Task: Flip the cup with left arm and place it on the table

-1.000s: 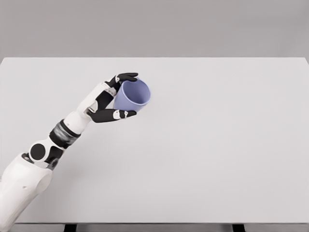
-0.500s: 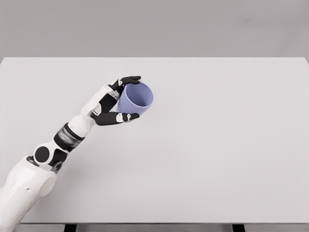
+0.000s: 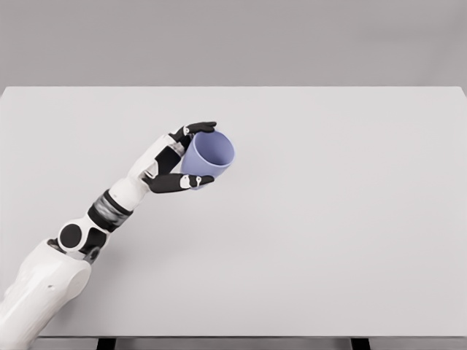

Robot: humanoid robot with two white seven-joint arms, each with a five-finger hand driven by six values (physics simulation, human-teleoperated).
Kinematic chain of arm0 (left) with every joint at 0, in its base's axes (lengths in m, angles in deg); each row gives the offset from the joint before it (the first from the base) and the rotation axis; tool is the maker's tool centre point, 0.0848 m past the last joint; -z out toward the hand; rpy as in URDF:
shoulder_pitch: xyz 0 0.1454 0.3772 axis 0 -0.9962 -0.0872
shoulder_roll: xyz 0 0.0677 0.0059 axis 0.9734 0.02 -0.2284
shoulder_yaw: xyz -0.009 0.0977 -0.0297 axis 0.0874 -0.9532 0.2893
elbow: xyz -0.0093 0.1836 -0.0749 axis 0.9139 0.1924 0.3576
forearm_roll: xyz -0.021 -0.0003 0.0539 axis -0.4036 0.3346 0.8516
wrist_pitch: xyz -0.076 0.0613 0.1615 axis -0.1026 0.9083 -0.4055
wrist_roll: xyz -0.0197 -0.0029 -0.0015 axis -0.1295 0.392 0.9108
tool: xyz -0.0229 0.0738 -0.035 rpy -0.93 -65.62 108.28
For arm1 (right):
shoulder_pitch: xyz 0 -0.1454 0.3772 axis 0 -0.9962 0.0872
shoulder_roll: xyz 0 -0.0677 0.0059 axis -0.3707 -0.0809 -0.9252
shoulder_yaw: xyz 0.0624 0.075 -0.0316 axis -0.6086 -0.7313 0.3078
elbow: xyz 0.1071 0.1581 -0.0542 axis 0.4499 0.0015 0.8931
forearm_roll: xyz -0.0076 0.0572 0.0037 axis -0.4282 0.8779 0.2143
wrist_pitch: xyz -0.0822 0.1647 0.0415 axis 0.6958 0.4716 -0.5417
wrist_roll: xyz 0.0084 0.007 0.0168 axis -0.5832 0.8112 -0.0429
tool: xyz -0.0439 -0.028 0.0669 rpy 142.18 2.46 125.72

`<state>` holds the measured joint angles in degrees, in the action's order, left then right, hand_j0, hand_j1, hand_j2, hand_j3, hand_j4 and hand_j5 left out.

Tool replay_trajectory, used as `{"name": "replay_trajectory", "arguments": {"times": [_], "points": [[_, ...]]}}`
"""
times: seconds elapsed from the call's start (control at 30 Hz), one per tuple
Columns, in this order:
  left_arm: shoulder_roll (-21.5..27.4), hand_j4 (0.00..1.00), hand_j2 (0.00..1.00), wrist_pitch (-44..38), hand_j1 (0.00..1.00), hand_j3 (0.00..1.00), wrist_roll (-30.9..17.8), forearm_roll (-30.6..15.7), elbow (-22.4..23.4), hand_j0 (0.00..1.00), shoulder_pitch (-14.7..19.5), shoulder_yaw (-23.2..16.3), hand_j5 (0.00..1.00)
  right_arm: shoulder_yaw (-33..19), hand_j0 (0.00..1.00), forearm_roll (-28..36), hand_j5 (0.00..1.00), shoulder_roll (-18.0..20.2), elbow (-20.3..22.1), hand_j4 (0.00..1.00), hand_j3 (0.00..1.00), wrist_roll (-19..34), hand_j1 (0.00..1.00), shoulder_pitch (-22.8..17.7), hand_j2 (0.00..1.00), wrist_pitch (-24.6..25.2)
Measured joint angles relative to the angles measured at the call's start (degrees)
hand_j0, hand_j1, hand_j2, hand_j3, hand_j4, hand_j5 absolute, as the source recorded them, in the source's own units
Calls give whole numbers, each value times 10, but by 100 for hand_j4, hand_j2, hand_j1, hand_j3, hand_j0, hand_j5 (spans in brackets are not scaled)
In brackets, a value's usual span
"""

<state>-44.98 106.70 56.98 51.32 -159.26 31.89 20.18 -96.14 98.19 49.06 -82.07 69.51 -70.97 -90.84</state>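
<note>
The left robot hand [image 3: 182,157] has the purple cup [image 3: 208,154] clamped between its dark fingers [image 3: 198,127] above and thumb below, wrapped around the body. The cup sits at the fingertips, tilted, mouth up and toward the camera, so the flip looks well along. What's left, I'd judge: level it and set it on the counter [image 3: 350,219]. Whether its base touches the counter is hard to tell; the palm side is hidden.
</note>
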Motion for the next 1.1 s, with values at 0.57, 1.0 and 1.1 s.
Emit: {"name": "replay_trajectory", "arguments": {"times": [0.57,1.0,1.1], "points": [[-19,77,77,1,77,77,-2,4,42,77,2,-4,77,0,100,0,100,0,0,100,100,0,100,0,100,0],[-20,85,85,1,85,85,-2,5,46,85,2,-5,85,0,100,0,100,0,0,100,100,0,100,0,100,0],[-21,90,90,0,90,90,-2,5,46,90,2,-5,90,0,100,0,100,0,0,100,100,0,100,0,100,0]]}}
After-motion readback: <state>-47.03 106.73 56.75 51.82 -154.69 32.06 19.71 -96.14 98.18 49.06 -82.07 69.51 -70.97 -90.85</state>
